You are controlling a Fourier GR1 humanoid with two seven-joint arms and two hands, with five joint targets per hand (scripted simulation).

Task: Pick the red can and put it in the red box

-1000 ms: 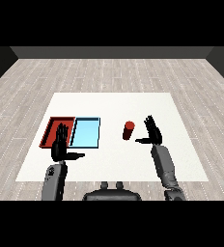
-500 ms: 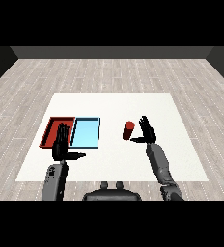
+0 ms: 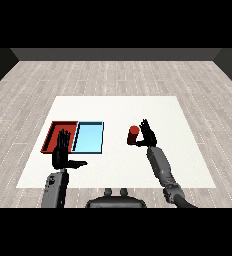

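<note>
A white table (image 3: 118,107) is seen from above and behind two grey forearms. The right hand (image 3: 148,135) is raised with its fingers close together and upright, holding nothing. The red can (image 3: 133,135) stands upright on the table just beside this hand, at its thumb side; whether the thumb touches the can cannot be told. The left hand (image 3: 63,152) is likewise held open, fingers straight and pointing away, thumb stretched out sideways toward the middle. Just beyond its fingertips the red tray (image 3: 52,135) is seen, partly covered by the fingers, and the light blue tray (image 3: 89,138) lies touching it on the side nearer the right hand. The can is well apart from both trays
</note>
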